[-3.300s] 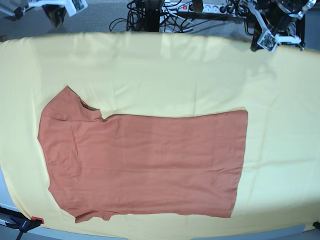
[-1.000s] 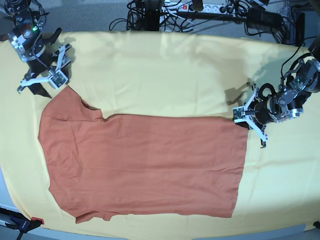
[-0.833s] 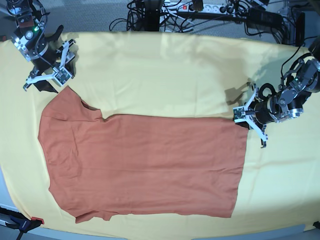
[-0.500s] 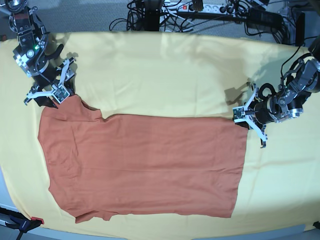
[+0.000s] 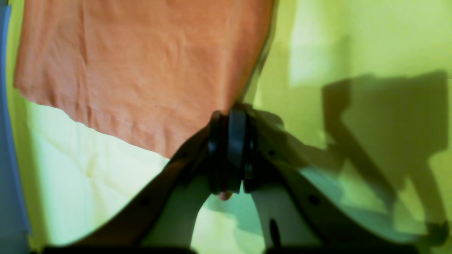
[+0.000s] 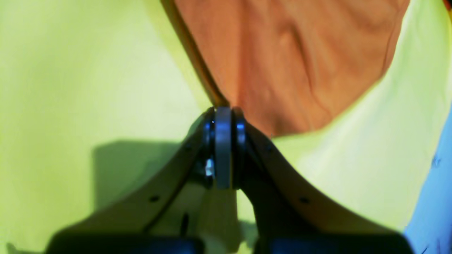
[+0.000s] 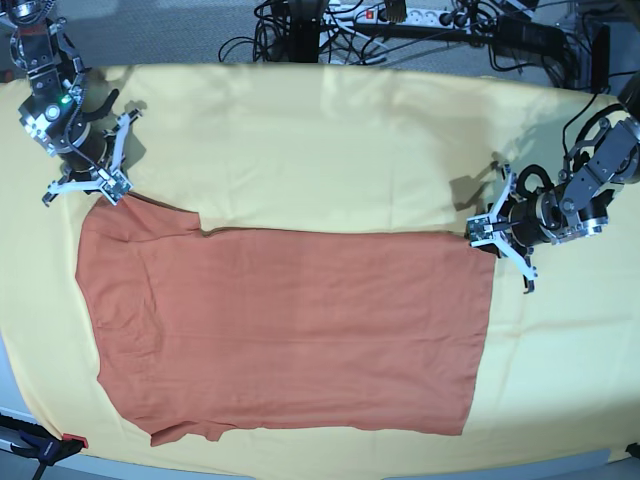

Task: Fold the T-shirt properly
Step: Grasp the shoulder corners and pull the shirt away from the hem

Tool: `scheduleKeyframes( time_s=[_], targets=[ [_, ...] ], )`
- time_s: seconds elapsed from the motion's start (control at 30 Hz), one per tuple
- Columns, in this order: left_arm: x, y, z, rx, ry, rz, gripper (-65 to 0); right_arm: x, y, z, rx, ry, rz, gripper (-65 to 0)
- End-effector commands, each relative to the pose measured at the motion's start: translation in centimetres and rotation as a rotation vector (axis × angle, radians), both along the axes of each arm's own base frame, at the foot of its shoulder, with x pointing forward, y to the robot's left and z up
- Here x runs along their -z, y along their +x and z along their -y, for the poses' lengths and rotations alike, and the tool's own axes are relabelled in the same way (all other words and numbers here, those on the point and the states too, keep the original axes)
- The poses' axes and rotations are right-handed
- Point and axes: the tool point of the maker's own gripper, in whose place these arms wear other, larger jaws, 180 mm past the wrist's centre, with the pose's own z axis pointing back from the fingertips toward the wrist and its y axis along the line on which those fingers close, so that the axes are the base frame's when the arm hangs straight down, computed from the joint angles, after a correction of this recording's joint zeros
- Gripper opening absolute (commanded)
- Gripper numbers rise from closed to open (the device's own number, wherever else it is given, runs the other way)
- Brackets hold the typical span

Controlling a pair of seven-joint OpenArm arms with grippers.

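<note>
Yellow cloth (image 7: 330, 140) over the whole table, tangled cables (image 7: 330, 25) along the far edge. T-shirt (image 7: 290, 330) spread flat across the middle of the cloth, rust-orange, sleeves toward the left of the base view, hem toward the right.

From the base view only: full outline of the shirt, both arms at opposite far corners, a red-tipped clamp (image 7: 45, 445) at the near left corner.

Right gripper (image 7: 108, 190) at the far shoulder corner; left gripper (image 7: 482, 232) at the far hem corner.

From the right wrist camera: right gripper (image 6: 222, 113) pressed together, fingers (image 6: 222, 141) pinching the tip of the shirt's corner (image 6: 282, 63), creases in the fabric running away from the pinch.

From the left wrist camera: left gripper (image 5: 231, 116) likewise closed, pinching the hem corner of the shirt (image 5: 141, 70), a dark shadow thrown on the cloth (image 5: 370, 42) beside it. The actual pinch invisible from the base view.
</note>
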Motion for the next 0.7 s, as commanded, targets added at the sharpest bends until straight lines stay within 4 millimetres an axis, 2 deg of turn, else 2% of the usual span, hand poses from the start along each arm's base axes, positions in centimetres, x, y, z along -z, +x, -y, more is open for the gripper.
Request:
scheduleKeyframes(
  time_s=[0.0, 0.13, 0.37, 0.53, 0.67],
  targets=[
    [-1.5, 0.5, -0.8, 0.005, 0.003, 0.015, -65.0, -1.1, 0.3, 0.8, -0.001, -0.027, 0.012, -65.0],
    [-2.2, -2.3, -0.8, 0.057, -0.022, -0.103, -65.0, -2.0, -0.7, 0.8, -0.038, -0.055, -0.004, -65.0],
    [-5.3, -5.5, -1.2, 0.109, -0.053, -0.172, -65.0, -2.5, -3.4, 0.6, -0.070, -0.115, -0.057, -65.0],
    [-7.5, -7.4, -0.1, 0.146, -0.091, -0.185, -65.0, -3.0, -5.5, 0.9, -0.075, -0.193, -0.070, -65.0],
    [-7.7, -8.9, 0.6, 0.177, -0.097, -0.209, -65.0, -3.4, -7.6, 1.0, -0.069, -0.211, -0.098, -65.0]
  ],
)
